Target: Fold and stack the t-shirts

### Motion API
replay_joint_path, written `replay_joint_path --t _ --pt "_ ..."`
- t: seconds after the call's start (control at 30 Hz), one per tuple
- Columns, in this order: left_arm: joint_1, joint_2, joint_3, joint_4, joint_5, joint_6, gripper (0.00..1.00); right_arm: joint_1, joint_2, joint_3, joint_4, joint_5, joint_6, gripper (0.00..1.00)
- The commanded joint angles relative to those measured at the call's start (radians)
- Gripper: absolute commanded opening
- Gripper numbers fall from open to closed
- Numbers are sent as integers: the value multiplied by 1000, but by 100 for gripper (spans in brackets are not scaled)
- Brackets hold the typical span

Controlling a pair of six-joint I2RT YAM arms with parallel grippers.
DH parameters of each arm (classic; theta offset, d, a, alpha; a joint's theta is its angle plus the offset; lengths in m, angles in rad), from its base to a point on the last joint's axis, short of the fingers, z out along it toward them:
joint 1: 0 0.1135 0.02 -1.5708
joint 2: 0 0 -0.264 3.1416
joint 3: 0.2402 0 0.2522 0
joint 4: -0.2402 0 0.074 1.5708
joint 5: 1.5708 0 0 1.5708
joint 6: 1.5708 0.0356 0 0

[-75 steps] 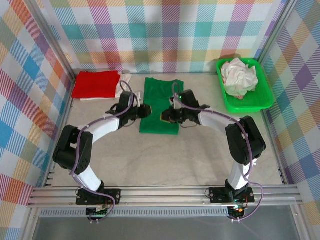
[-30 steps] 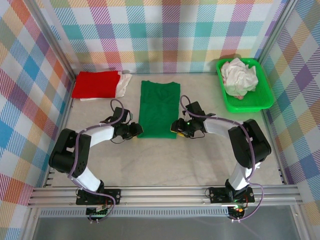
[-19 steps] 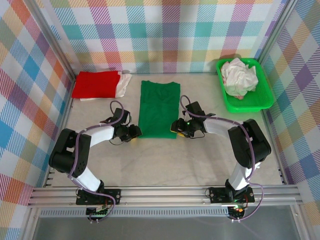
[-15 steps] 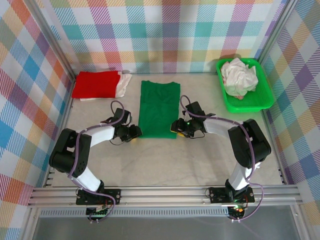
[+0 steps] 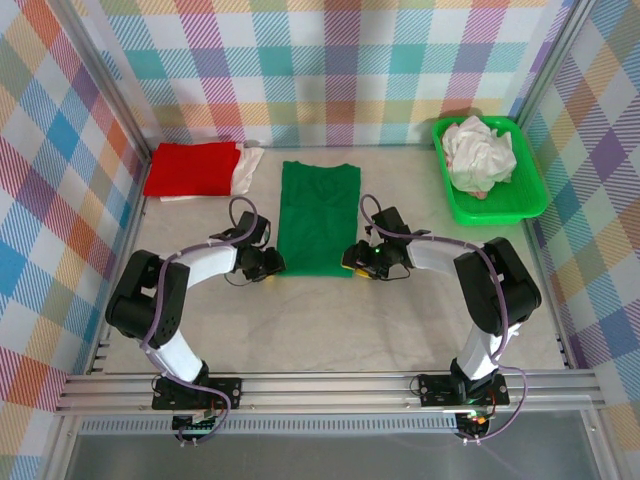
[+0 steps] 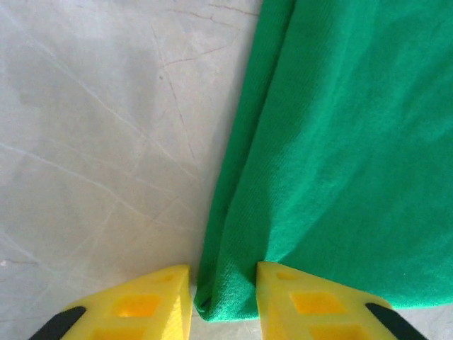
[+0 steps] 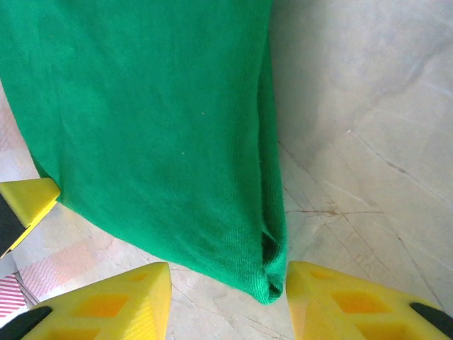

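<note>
Finding: the dark green t-shirt (image 5: 319, 215) lies flat at the middle of the tabletop (image 5: 350, 320) as a long strip, its sides already turned in. The step in hand appears to be the cross fold, near hem carried toward the collar.

Left end effector (image 5: 270, 264): low at the near-left corner of the strip. In the left wrist view its yellow fingers (image 6: 148, 294) stand apart, with the doubled side edge of the cloth between them and not pinched.

Right end effector (image 5: 352, 264): low at the near-right corner, jaws partly open. In the right wrist view the corner sits closer to one finger than the other.

Other items: a folded red t-shirt (image 5: 192, 167) lies at the far left on something white (image 5: 248, 170). A crumpled white t-shirt (image 5: 478, 150) sits in the green tray (image 5: 490, 217) at the far right.

Recommendations:
- Centre the right jaws on the corner before closing, or the thin tip may slip out.
- Close on all layers of each corner. The folded-in edge is doubled, and catching the top ply alone would open the side fold.
- Lift both corners together and level, then carry them straight back so the hem lands square on the collar.
- Release only once the cloth rests flat.

Risk: uneven lift would skew the strip.
</note>
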Motion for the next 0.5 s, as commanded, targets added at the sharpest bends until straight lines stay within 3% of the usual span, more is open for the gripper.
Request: replay_joint_path --t 0.0,0.23,0.47 --pt "-53 56 23 137 89 -6 24 0 15 -15 30 -25 19 47" --pt "-55 66 29 148 96 -8 9 2 60 -6 59 -32 34 46" --pt "-55 63 24 145 98 -6 0 3 103 -3 85 -46 48 41"
